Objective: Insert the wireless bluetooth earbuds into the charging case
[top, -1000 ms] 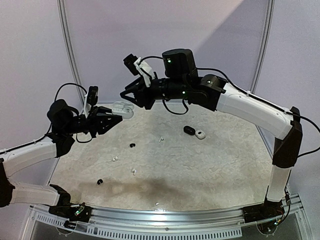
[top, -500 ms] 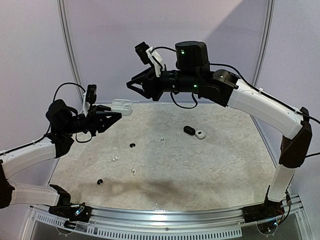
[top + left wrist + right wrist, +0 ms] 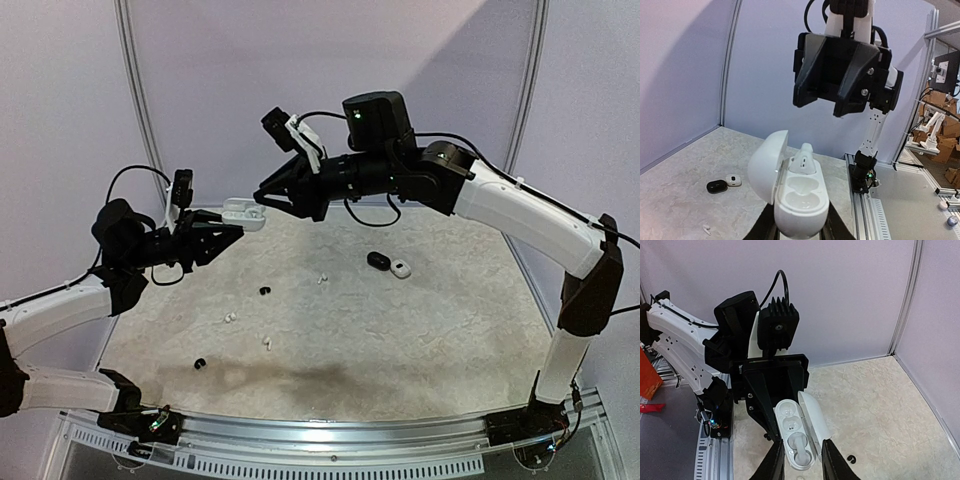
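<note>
Currently the table [image 3: 450,330] is carrying the loose parts, with both arms reaching above its far half. The right arm [image 3: 520,210] is arching in from 3 o'clock. The left arm [image 3: 60,310] is extending from 8 o'clock. The left gripper [image 3: 226,224] is clamping the base of the charging case [image 3: 243,213] and holding it raised off the table toward 10 o'clock, with its lid [image 3: 765,167] standing open. The right gripper [image 3: 270,190] is hovering just beside the case, at its 1 o'clock in the top view. Its fingers [image 3: 774,465] are nearly closed and gripping nothing. A black case [image 3: 377,260] is lying toward 1 o'clock on the table, with a white pebble-shaped item [image 3: 401,268] just beside it. One white earbud [image 3: 803,159] is lying in the charging case with its stem showing. Five loose earbuds are lying well apart on the table from 11 to 8 o'clock: white ones [image 3: 322,278], [image 3: 230,318], [image 3: 266,341] and black ones [image 3: 264,291], [image 3: 199,363].
</note>
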